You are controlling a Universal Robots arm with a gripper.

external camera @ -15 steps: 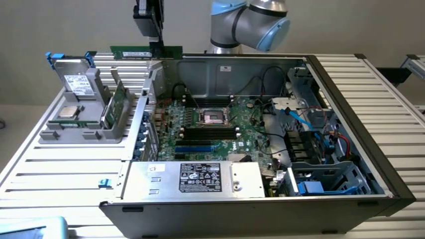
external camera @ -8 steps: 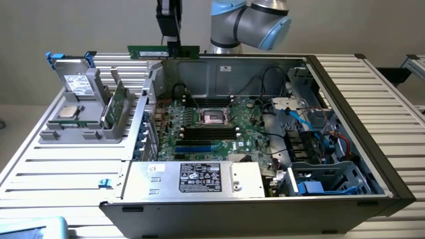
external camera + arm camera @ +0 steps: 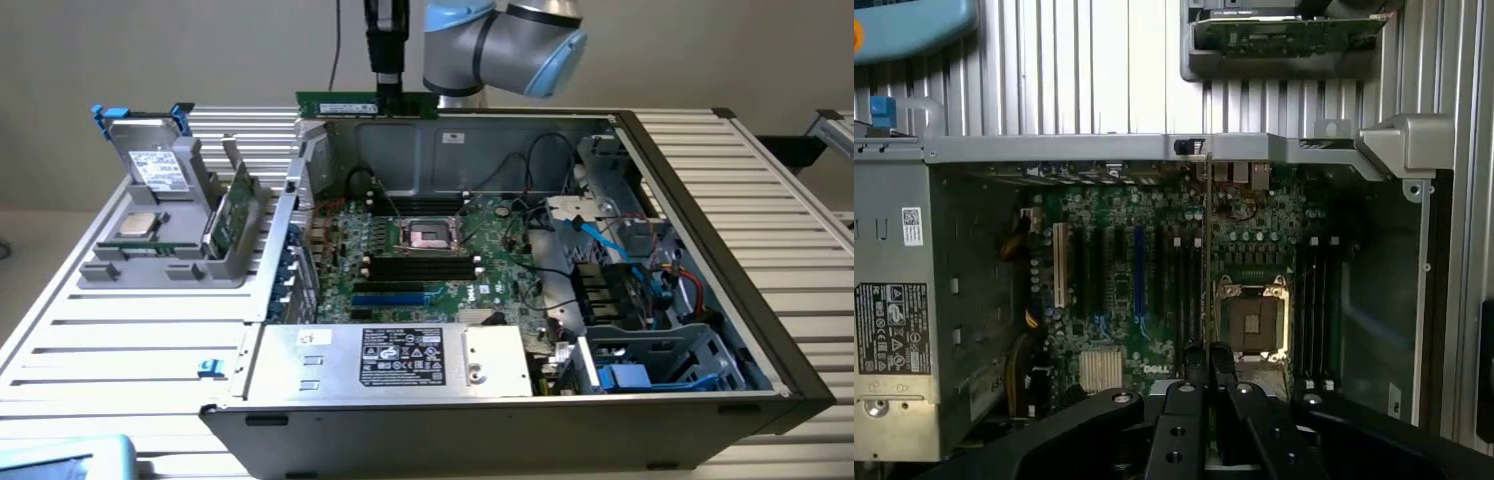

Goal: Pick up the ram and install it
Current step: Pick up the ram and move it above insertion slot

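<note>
Fingers [image 3: 1223, 362] pinch the ram [image 3: 344, 103] between their tips.

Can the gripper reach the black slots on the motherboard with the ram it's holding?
Probably yes. The gripper holds the ram above the open case, and nothing covers the black slots; the cables lie off to the exterior view's right.

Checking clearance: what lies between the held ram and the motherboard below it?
Only open air: the wrist view shows the ram, in the end effector, hanging straight above the uncovered motherboard.
</note>
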